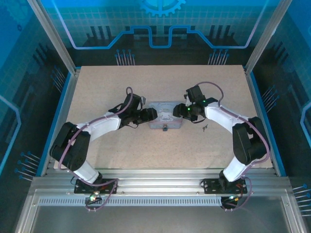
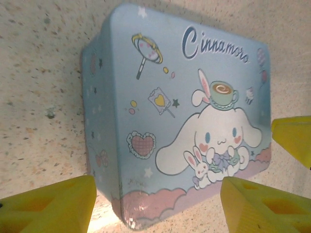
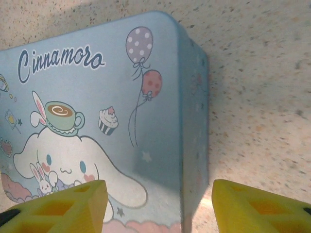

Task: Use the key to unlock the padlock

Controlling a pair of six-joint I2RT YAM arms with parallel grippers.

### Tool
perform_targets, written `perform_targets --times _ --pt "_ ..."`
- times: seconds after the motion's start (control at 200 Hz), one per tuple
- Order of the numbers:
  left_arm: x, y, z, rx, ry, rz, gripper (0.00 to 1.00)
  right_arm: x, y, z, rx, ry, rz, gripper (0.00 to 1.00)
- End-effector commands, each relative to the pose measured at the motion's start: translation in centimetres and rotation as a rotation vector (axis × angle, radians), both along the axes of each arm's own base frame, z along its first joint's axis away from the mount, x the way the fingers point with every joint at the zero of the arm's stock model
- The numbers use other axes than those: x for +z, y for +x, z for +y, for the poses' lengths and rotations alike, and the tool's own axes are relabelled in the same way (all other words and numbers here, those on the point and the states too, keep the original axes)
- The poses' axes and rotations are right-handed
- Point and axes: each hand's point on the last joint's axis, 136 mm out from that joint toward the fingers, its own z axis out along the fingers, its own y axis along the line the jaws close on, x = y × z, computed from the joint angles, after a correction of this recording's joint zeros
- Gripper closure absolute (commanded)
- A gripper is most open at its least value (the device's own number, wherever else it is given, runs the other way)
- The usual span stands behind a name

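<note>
Both tools are open and grip nothing. The left tool (image 2: 158,194) is at the left end of the tin (image 2: 180,111), the right tool (image 3: 160,189) at its right end. The padlock (image 1: 165,128) sits at the tin's near side, between the tools. The key (image 1: 204,127) lies on the counter (image 1: 121,87), right of the right tool and apart from it.

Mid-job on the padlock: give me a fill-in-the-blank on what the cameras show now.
1. The lid of the tin carries the printed word ____.
2. In the top view the key lies on the table to the ____ of the tin.
3. The padlock sits at the tin's ____ edge, toward the arm bases.
4. The left tool and right tool both have fingers coloured ____.
Missing words: Cinnamoro; right; near; yellow.
</note>
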Motion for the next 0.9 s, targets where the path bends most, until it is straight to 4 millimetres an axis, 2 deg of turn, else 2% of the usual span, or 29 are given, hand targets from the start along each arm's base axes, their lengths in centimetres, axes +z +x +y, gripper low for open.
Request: perform_targets --times 0.0,0.23,0.35,0.415,0.675,0.805,0.896 --pt "0.5 -1.1 1.6 0.001 0.058 -0.011 0.27 2.1 -0.8 -1.7 -0.011 -0.081 -0.050 0.38" --pt "1.5 -3.5 2.2 -0.007 0.050 -0.019 0.25 3.4 -2.7 -5.1 -0.079 -0.177 -0.083 0.39" --pt "1.2 -5.2 1.1 -0.035 -0.030 -0.002 0.22 4.3 -3.6 -5.8 -0.044 -0.199 -0.137 0.38" --pt "1.0 -6.3 0.1 -0.054 -0.053 -0.003 0.22 4.2 -4.1 -7.0 -0.082 -0.224 -0.124 0.38" --pt "-0.1 -9.8 -3.5 -0.100 0.043 -0.072 0.25 0.8 -5.7 -12.0 -0.280 -0.187 0.035 0.43" --pt "-0.5 -10.7 -4.9 -0.123 0.101 -0.092 0.26 -0.6 -5.8 -13.4 -0.329 -0.199 0.068 0.45" --pt "-0.2 -11.0 -5.9 -0.140 0.114 -0.125 0.26 -1.5 -5.7 -13.7 -0.345 -0.202 0.107 0.46"
